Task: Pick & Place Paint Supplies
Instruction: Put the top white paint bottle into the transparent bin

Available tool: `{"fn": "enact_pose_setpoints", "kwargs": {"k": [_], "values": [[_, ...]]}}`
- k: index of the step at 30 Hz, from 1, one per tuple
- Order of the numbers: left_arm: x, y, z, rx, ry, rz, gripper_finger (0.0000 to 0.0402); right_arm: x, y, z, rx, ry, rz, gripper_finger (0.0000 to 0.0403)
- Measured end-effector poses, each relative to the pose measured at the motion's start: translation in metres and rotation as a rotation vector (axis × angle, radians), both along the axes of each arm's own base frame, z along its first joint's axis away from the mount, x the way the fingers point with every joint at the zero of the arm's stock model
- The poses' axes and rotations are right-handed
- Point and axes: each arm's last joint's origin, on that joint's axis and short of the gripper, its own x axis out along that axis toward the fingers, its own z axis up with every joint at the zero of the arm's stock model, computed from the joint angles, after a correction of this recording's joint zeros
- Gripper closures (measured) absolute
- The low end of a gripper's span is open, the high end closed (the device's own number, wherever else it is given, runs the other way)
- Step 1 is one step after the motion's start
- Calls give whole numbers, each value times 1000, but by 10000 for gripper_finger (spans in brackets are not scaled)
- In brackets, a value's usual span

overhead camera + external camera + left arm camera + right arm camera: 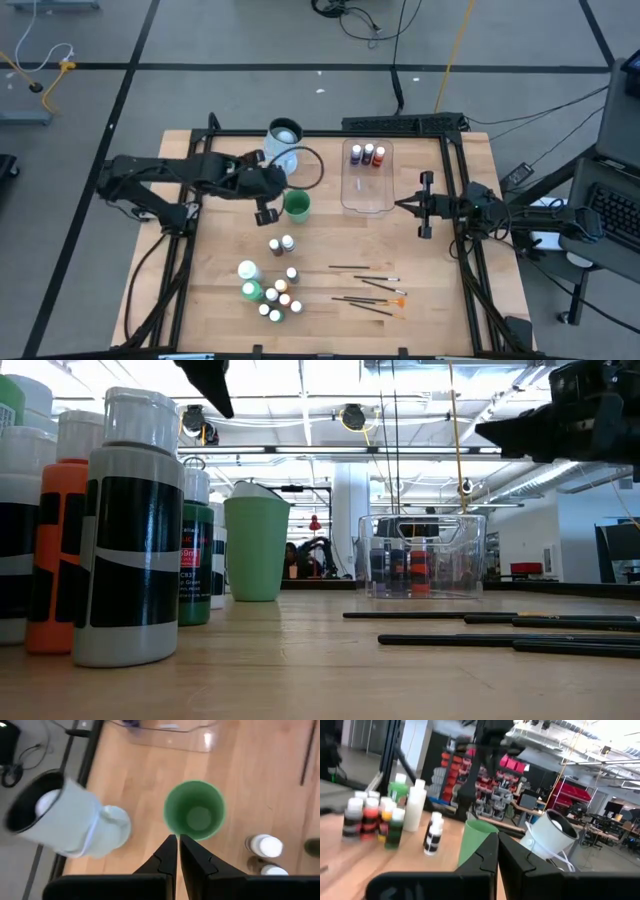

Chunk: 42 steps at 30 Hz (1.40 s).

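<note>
Several tiny paint bottles (278, 295) stand upright in a cluster near the table's near edge, beside a larger white bottle (247, 269) and a green one (251, 291). Two more small bottles (282, 244) stand a little farther in. Three bottles (367, 154) stand inside the clear tub (366, 195). Several thin dark brushes (368, 290) lie flat to the right of the cluster. My left gripper (177, 839) is shut and hangs high above the table beside the green cup (195, 810). My right gripper (497, 836) is shut and waits level at the table's right, pointing left.
A green cup (296, 205) stands upright mid-table, just right of my left gripper (267, 213). The pale-blue jug (284, 140) stands at the far edge, left of the tub. Bare wood lies between the tub and the brushes (500, 630). A dark frame (455, 200) borders the table.
</note>
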Motion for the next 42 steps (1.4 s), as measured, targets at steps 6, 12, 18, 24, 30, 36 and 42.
{"fn": "enact_pose_setpoints", "kwargs": {"k": [6, 12, 18, 24, 30, 36, 42], "values": [[17, -5, -30, -79, 112, 1, 376, -2, 0, 8, 111, -78, 27, 401], [33, -20, -57, -144, 232, -42, 340, 0, 0, 1, 154, -9, 27, 401], [49, -28, -79, -177, 277, -36, 233, 0, 0, 1, 153, -12, 27, 401], [54, -32, -90, -326, 319, -32, 149, 0, 0, 1, 129, -12, 22, 401], [54, -35, -89, -333, 313, -19, 127, 0, 0, 2, 109, -24, 19, 401], [58, -39, -99, -345, 352, -31, 126, 0, 0, 2, 106, -24, 18, 401], [66, -42, -118, -356, 424, -78, 126, 0, 0, 3, 99, -26, 17, 401]]}}
